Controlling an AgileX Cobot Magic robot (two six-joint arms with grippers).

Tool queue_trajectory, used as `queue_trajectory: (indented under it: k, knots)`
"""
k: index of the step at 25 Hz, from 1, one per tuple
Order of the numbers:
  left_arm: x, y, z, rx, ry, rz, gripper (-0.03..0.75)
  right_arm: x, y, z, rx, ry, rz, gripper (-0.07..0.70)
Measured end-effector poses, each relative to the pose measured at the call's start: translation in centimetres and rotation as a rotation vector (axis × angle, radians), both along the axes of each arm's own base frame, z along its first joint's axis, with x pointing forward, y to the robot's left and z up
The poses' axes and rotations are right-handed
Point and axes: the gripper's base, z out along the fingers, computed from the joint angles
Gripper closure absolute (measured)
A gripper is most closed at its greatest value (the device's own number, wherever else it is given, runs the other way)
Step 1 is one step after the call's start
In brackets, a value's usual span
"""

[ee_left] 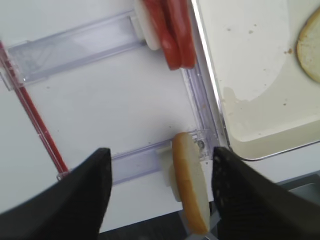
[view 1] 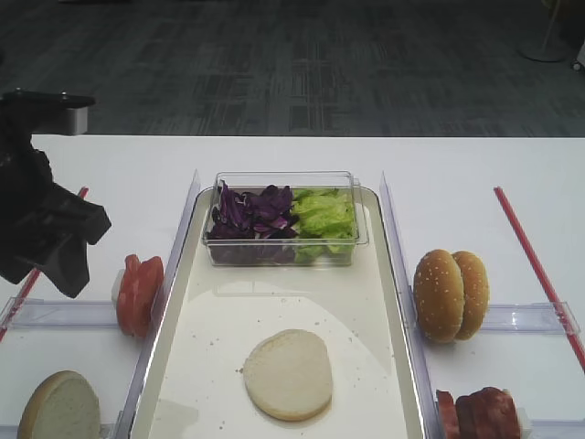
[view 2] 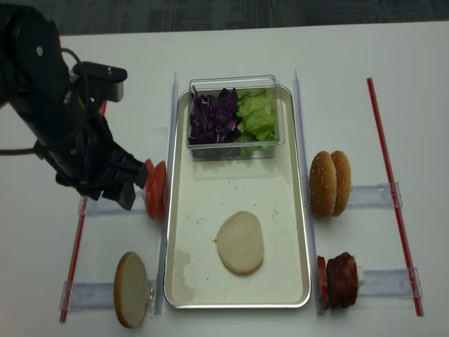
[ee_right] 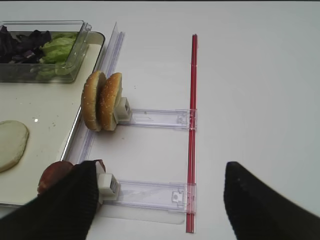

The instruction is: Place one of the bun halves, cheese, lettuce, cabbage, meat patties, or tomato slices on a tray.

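Note:
My left gripper point(ee_left: 161, 152) is open above the table's left side. An upright bun half point(ee_left: 190, 185) in a clear holder shows between its fingers, lower down and untouched. Tomato slices point(ee_left: 172, 30) stand farther ahead, beside the tray point(ee_left: 250, 75). A flat bun half point(view 1: 288, 373) lies on the tray. Cabbage point(view 1: 251, 210) and lettuce point(view 1: 324, 212) fill a clear box at the tray's far end. My right gripper point(ee_right: 160, 167) is open over bare table, with meat patties point(ee_right: 52, 175) beside its left finger and two sesame bun halves point(ee_right: 102, 100) ahead. No cheese is in view.
Clear plastic holders point(ee_right: 150, 119) and long clear rails point(view 1: 398, 265) flank the tray. Red strips point(ee_right: 192, 125) point(ee_left: 30, 110) lie on the white table outside the holders. The left arm point(view 2: 63, 119) hangs over the table's left part. The table's front edge runs just beyond the upright bun.

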Motion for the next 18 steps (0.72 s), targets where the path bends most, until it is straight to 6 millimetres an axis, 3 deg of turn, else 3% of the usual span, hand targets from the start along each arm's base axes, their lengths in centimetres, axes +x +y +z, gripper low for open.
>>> queue_trajectory:
  k: [12, 18]
  knots:
    - [-0.6, 5.9, 2.5, 0.006, -0.102, 0.168, 0.314, 0.0, 0.0, 0.0, 0.0, 0.0, 0.0, 0.083]
    - [-2.3, 7.2, 3.5, 0.006, -0.15, 0.204, 0.315, 0.0, 0.0, 0.0, 0.0, 0.0, 0.0, 0.083]
